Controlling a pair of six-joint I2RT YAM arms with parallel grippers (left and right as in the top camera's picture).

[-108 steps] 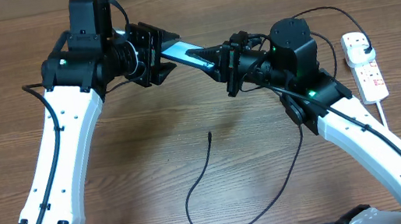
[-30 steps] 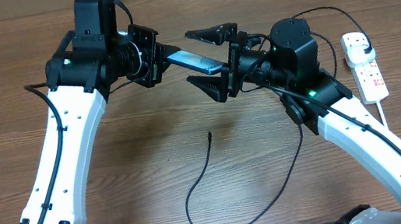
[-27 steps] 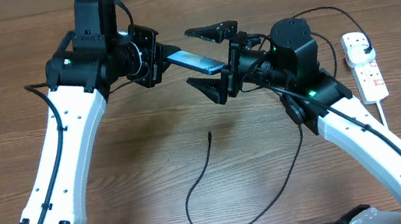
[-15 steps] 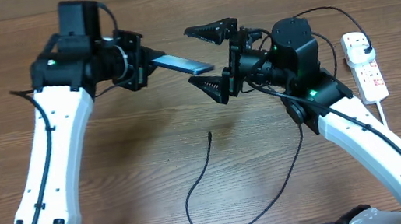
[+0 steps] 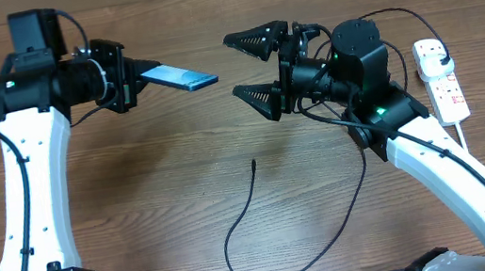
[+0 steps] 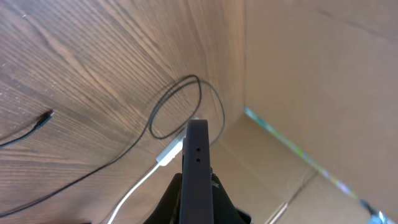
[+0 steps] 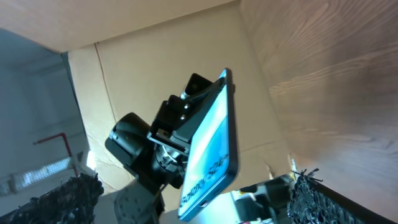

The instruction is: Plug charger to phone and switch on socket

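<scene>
The phone (image 5: 179, 78), slim with a lit cyan screen, hangs flat above the table with my left gripper (image 5: 127, 77) shut on its left end. In the left wrist view the phone (image 6: 198, 165) shows edge-on between the fingers (image 6: 177, 200). My right gripper (image 5: 254, 68) stands wide open to the phone's right, apart from it. From the right wrist the phone (image 7: 214, 146) floats ahead of the open right gripper (image 7: 199, 183). The charger (image 5: 236, 222) loops on the table, its tip (image 5: 254, 162) free. The socket (image 5: 445, 88) lies far right with the white plug head (image 5: 442, 56) in it.
The socket's white lead (image 5: 466, 137) runs toward the front right edge. Cardboard walls (image 6: 311, 74) stand behind the table. The charger's black cable (image 5: 387, 13) also trails behind my right arm. Bare wood (image 5: 155, 186) lies between the two arms.
My right gripper let go of the phone's end and opened wide. My left arm then swung left, carrying the phone away from the right gripper.
</scene>
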